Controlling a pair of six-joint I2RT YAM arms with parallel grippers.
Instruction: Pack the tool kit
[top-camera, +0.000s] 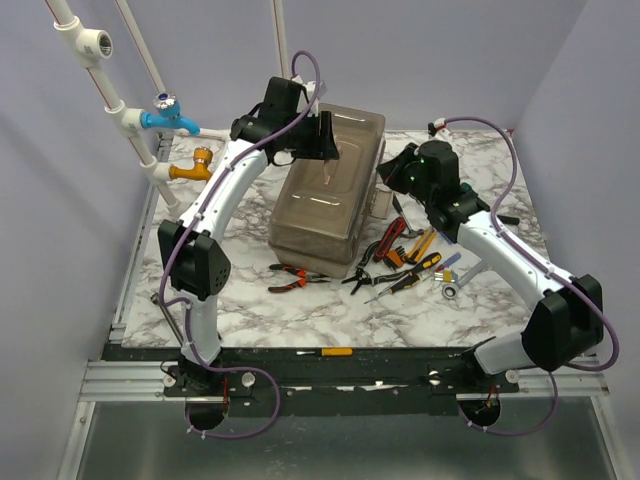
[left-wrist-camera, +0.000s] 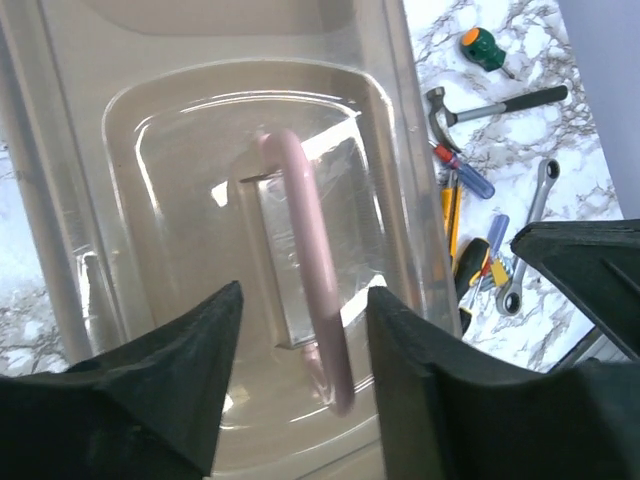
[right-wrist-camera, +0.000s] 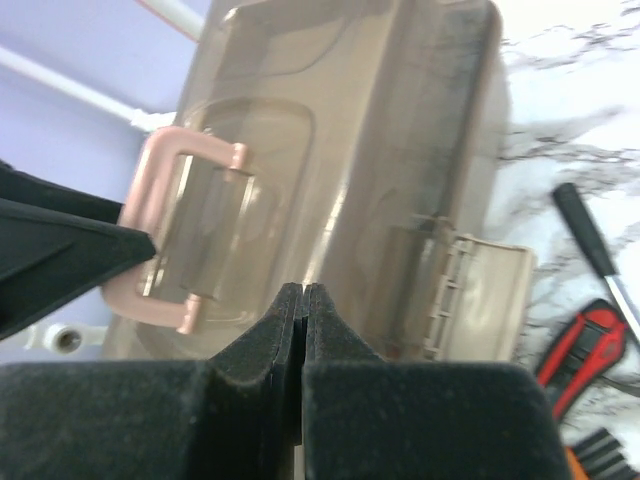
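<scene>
The toolbox (top-camera: 330, 195) stands mid-table with its smoky lid down and its pink handle (left-wrist-camera: 305, 260) raised. My left gripper (left-wrist-camera: 305, 292) is open above the lid (left-wrist-camera: 180, 150), one finger on each side of the handle, not touching it; it also shows in the top view (top-camera: 327, 140). My right gripper (right-wrist-camera: 303, 290) is shut and empty, close to the toolbox's right side (right-wrist-camera: 420, 180), where a beige latch (right-wrist-camera: 480, 300) hangs open. In the top view it is beside the box (top-camera: 388, 178). Loose tools (top-camera: 400, 262) lie in front and to the right of the box.
White pipes (top-camera: 105, 85) with a blue tap (top-camera: 170, 118) and an orange tap (top-camera: 195, 165) stand at the back left. A hammer (left-wrist-camera: 490, 105), a wrench (left-wrist-camera: 530, 235) and screwdrivers (left-wrist-camera: 465, 170) lie right of the box. A yellow screwdriver (top-camera: 335, 352) lies on the front rail.
</scene>
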